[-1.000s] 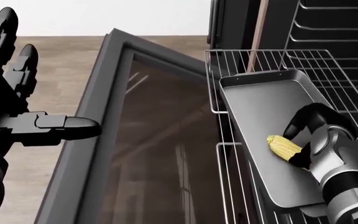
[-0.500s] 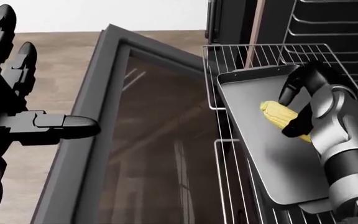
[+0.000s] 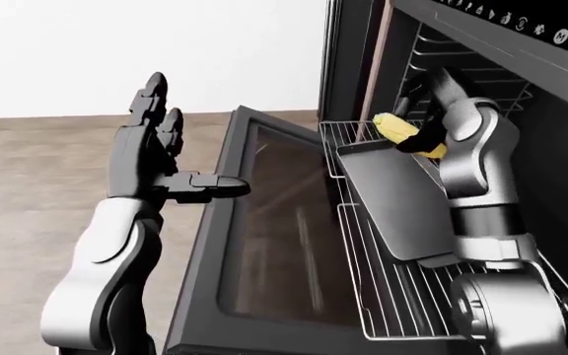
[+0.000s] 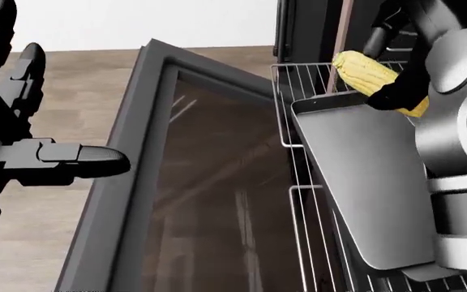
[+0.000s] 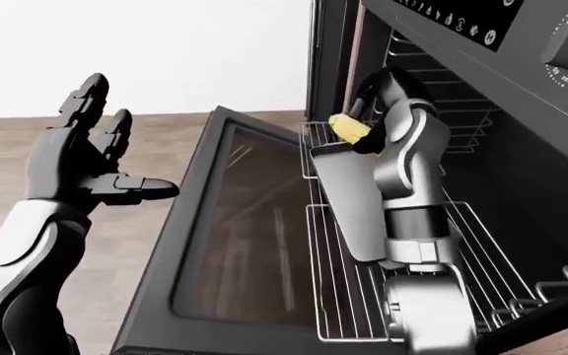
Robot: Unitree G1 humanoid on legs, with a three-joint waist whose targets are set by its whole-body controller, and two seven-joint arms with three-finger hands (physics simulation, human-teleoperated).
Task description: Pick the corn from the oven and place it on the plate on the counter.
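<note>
The corn has been lifted off the baking tray — now held at upper right, pinched by the right hand fingers. The left hand is kept spread. Carrying to the plate is judged next.

Matt grey metal tray on a thin wire rack, glossy dark glass oven door, wood-look floor

a plain white wall meets a wood-plank floor under even, flat light.
</note>
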